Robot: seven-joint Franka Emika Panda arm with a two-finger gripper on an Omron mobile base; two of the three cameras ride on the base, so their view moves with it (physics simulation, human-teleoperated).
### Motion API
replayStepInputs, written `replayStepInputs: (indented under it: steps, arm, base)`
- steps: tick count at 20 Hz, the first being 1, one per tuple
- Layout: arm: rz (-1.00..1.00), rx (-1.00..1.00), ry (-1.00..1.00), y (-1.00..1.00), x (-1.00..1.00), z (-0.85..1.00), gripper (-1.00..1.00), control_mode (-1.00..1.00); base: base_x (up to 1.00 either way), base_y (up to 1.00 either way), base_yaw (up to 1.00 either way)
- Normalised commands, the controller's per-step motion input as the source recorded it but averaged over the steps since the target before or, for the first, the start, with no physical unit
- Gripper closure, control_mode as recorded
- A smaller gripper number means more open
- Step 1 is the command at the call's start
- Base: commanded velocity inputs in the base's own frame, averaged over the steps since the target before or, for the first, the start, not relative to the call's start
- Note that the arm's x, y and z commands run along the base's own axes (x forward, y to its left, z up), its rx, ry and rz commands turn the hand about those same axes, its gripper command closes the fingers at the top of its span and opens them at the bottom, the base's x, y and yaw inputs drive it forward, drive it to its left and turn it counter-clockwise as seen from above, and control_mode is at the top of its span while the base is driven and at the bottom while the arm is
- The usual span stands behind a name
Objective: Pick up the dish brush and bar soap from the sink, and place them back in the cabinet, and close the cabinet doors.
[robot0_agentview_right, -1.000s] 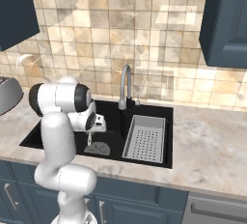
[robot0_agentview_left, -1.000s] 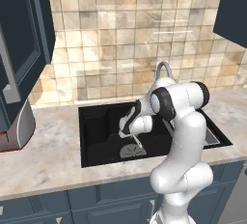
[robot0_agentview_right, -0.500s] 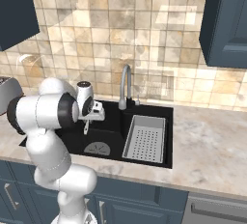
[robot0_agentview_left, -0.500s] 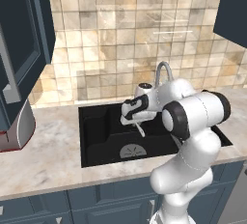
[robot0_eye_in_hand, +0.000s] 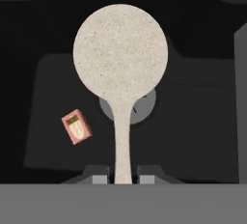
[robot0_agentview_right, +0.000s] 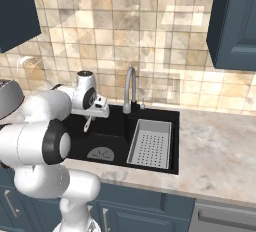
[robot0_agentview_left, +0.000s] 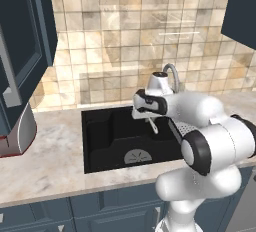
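Left base view, left to right: open door (robot0_agentview_left: 20, 56) filling the upper left edge; toaster (robot0_agentview_left: 17, 136) on the counter (robot0_agentview_left: 45, 166) at the far left. Sink (robot0_agentview_left: 107, 138) at centre, drain (robot0_agentview_left: 136, 157) low in its basin. Above the sink, right of centre, end effector (robot0_agentview_left: 148, 118) closed on the brush (robot0_agentview_left: 152, 125), handle clamped, the brush hanging down over the basin and clear of its floor. Faucet (robot0_agentview_left: 172, 73) just behind the wrist. Second upper cabinet (robot0_agentview_left: 242, 11) in the upper right corner.

Right base view, left to right: cabinet corner (robot0_agentview_right: 17, 11) upper left; toaster (robot0_agentview_right: 10, 96) at the left edge. End effector (robot0_agentview_right: 95, 113) left of centre over the sink (robot0_agentview_right: 117, 133), brush (robot0_agentview_right: 87, 124) dangling below it, tilted slightly. Drain (robot0_agentview_right: 100, 153) lower down; faucet (robot0_agentview_right: 130, 88) at centre; grey strainer tray (robot0_agentview_right: 151, 143) in the right half of the sink. Counter (robot0_agentview_right: 215, 151) stretching right; cabinet door (robot0_agentview_right: 232, 23) upper right.

Hand view, left to right: soap (robot0_eye_in_hand: 76, 126) lying tilted on the dark sink floor, left of centre, apart from the brush. Brush (robot0_eye_in_hand: 120, 59) at centre, round head up, handle running down between the fingertips (robot0_eye_in_hand: 101, 179), gripped narrow. Drain partly hidden behind the handle.
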Motion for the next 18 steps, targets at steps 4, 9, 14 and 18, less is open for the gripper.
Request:
replayStepInputs:
  steps: [4, 9, 14, 18]
  arm:
    - [-0.06, 0.0, 0.03, -0.23, -0.33, 0.74, 1.0, -1.0]
    - [-0.06, 0.0, 0.04, -0.14, -0.27, 0.7, 1.0, -1.0]
    - [-0.08, 0.0, 0.06, -0.08, -0.24, 0.74, 1.0, -1.0]
    - [-0.08, 0.0, 0.07, -0.11, -0.24, 0.74, 1.0, -1.0]
  base:
    - [0.0, 0.0, 0.0]
    - [0.0, 0.0, 0.0]
    - [0.0, 0.0, 0.0]
    - [0.0, 0.0, 0.0]
